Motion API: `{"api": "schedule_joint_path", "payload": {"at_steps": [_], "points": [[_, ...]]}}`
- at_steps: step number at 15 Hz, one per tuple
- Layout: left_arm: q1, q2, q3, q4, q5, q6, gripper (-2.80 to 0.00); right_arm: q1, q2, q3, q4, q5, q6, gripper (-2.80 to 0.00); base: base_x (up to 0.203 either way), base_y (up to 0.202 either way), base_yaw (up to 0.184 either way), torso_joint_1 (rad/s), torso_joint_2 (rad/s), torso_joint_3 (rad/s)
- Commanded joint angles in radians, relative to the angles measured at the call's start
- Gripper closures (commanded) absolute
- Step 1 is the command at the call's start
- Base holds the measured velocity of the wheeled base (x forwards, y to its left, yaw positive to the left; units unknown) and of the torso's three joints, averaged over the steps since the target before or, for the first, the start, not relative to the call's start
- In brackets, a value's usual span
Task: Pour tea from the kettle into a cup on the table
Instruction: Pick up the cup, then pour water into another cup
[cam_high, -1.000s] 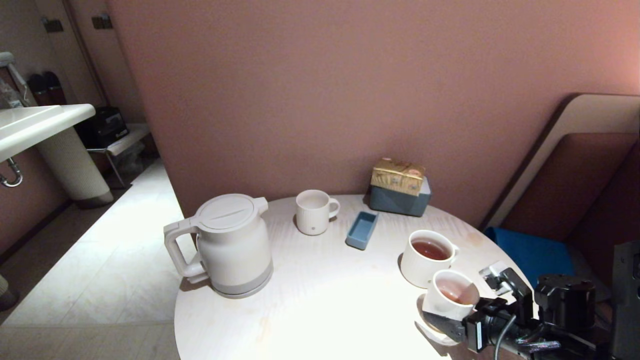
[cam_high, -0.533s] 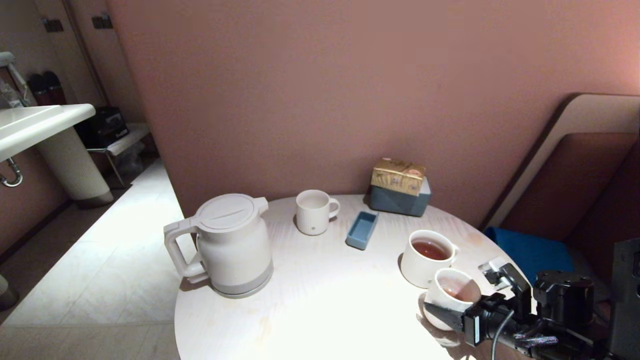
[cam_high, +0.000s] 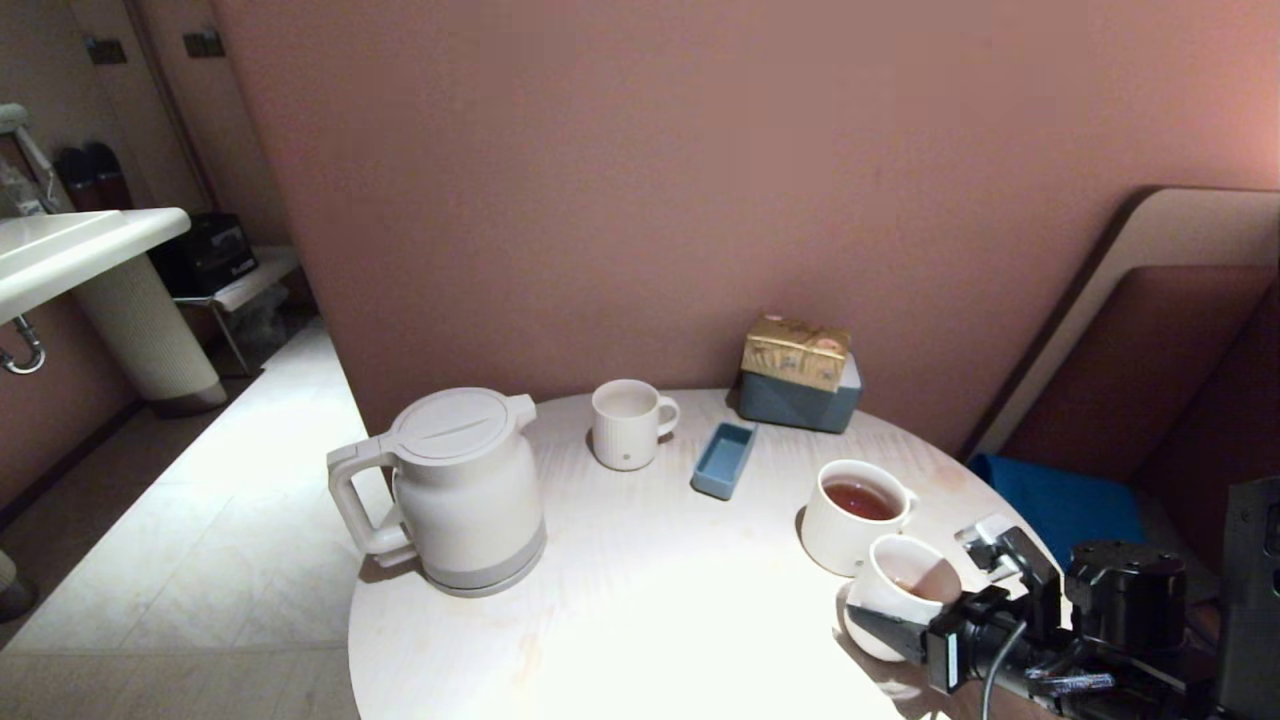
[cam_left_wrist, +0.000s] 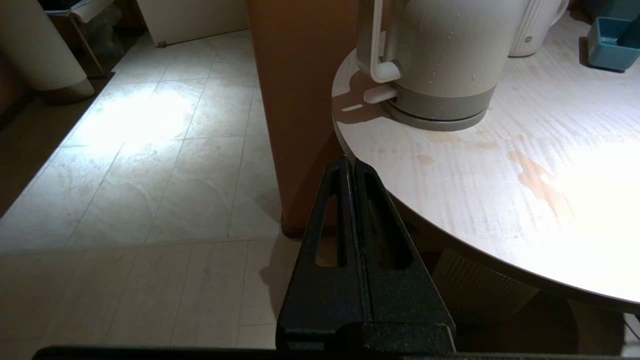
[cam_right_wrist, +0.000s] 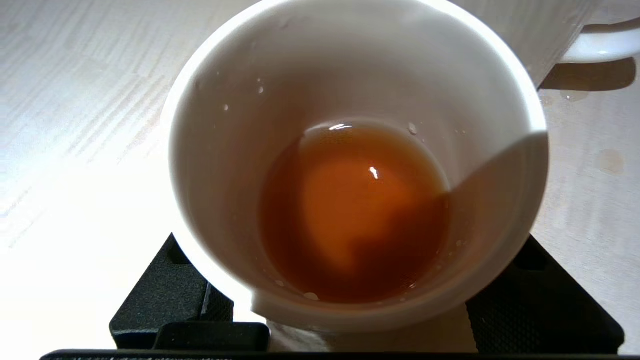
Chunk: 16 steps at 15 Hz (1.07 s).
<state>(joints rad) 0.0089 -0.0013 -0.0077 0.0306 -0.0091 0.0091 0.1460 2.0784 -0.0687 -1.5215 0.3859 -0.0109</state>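
The small white cup (cam_high: 893, 592) stands near the table's (cam_high: 650, 600) right edge and leans a little toward the arm. It holds a shallow pool of reddish-brown tea (cam_right_wrist: 355, 210). My right gripper (cam_high: 912, 580) is shut on the cup, with one dark finger (cam_right_wrist: 165, 290) against each side of its wall. The cream-white kettle (cam_high: 465, 490) stands upright at the table's left side, lid on and handle pointing left, far from that gripper. My left gripper (cam_left_wrist: 354, 162) is shut on nothing, held low beside the table edge near the kettle (cam_left_wrist: 445, 55).
A wider white mug (cam_high: 850, 520) with tea stands just behind the cup, almost touching it. A ribbed mug (cam_high: 625, 425), a small blue tray (cam_high: 723, 460) and a tissue box (cam_high: 800, 385) stand at the back. Tea stains (cam_left_wrist: 537, 175) mark the tabletop. A blue seat (cam_high: 1060, 505) lies to the right.
The right gripper's fingers have closed in on the cup, and the cup has tipped slightly toward the arm. Kettle and left gripper have not moved.
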Motion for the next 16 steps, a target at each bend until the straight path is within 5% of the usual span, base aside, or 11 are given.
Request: {"api": "schedule_joint_path", "payload": {"at_steps": [1, 9, 16], "points": [[0.0, 0.001, 0.0, 0.0, 0.0, 0.0, 0.0, 0.009, -0.015, 0.003, -0.049, 0.001, -0.001, 0.0, 0.0, 0.0, 0.0, 0.0, 0.0, 0.0], [0.0, 0.001, 0.0, 0.0, 0.0, 0.0, 0.0, 0.009, -0.166, 0.068, -0.049, -0.113, -0.043, 0.0, 0.0, 0.0, 0.0, 0.0, 0.0, 0.0], [0.0, 0.001, 0.0, 0.0, 0.0, 0.0, 0.0, -0.19, -0.201, 0.068, -0.044, -0.16, -0.159, 0.0, 0.0, 0.0, 0.0, 0.0, 0.0, 0.0]]}}
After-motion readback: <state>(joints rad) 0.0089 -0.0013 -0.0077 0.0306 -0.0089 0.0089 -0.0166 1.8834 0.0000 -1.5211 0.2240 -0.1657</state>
